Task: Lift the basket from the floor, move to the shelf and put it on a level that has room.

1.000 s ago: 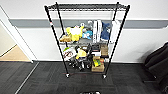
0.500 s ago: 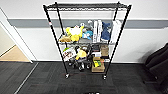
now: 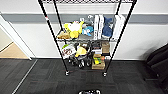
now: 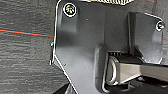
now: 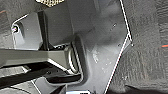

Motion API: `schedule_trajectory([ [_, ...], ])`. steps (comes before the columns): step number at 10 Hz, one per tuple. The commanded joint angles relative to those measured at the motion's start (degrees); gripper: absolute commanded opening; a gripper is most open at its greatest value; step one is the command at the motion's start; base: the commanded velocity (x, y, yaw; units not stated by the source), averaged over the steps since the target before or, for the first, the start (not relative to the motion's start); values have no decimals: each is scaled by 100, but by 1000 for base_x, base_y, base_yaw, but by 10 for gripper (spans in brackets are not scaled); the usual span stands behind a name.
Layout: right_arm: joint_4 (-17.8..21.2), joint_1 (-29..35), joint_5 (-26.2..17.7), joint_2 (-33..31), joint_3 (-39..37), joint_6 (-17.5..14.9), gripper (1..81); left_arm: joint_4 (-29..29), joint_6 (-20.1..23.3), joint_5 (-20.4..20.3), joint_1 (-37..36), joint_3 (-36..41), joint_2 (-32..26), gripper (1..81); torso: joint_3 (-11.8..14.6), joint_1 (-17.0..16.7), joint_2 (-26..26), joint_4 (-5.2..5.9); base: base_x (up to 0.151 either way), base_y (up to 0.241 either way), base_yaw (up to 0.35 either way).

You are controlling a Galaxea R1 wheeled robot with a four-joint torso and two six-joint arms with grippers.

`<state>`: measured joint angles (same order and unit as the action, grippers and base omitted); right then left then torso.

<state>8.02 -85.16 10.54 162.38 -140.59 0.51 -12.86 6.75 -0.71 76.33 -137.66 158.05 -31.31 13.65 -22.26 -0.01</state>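
Black metal fills our forward view: the shelf (image 3: 85, 37) stands right ahead of us against a pale wall, its thin posts running down to small casters on the floor (image 3: 45, 80), dark grey streaky carpet. At the very top we catch the level (image 3: 86, 1), a grey wire grid joining the post tips, and nothing on it that we can see from here. Below it, a tier carries yellow plush toys (image 3: 73, 28), a blue plush (image 3: 107, 27) and upright white boxes (image 3: 98, 26). Lower down there's a crowded tier with a brown cardboard box (image 3: 98, 65) and mixed packets.

Now the basket: we spot a sliver of woven cream at the edge of the left wrist view (image 4: 110, 1), and the same weave in the right wrist view (image 5: 51, 2), just past the robot's own dark plates. Carpet shows beside both plates. As for each hand, spread or pressed together, we cannot tell; the fingers are hidden from us.

A dark shape (image 3: 158, 62) sits off to the right by the wall.
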Motion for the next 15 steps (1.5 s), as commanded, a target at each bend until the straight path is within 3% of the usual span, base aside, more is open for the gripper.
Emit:
schedule_trajectory([
  [1, 77, 30, -421, -290, 312, 27, 811, -172, -8, 467, -131, 220, -237, 811, 4, 354, -544, 0, 0, 0, 0],
  [7, 77, 117, -404, -1100, 1791, 19, 811, -357, -25, 440, -332, 1267, -994, 811, -15, 1097, -1722, 0, 0, 0, 0],
  [9, 129, 170, -404, -1205, 1870, 71, 811, -436, -25, 440, -455, 1820, -1327, 811, -15, 1340, -2110, 0, 0, 0, 0],
  [11, 156, 232, -404, -1301, 1852, 159, 811, -542, -25, 466, -561, 1760, -1302, 811, -552, 1571, -2485, 0, 0, 0, 0],
  [13, 165, 327, -413, -1355, 1844, 265, 811, -560, -43, 475, -667, 1628, -1188, 811, -746, 1751, -2774, 0, 0, 0, 0],
  [15, 156, 495, -466, -1416, 1844, 327, 811, -568, -43, 677, -798, 1461, -1073, 811, -1102, 1995, -3156, 0, 0, 0, 0],
])
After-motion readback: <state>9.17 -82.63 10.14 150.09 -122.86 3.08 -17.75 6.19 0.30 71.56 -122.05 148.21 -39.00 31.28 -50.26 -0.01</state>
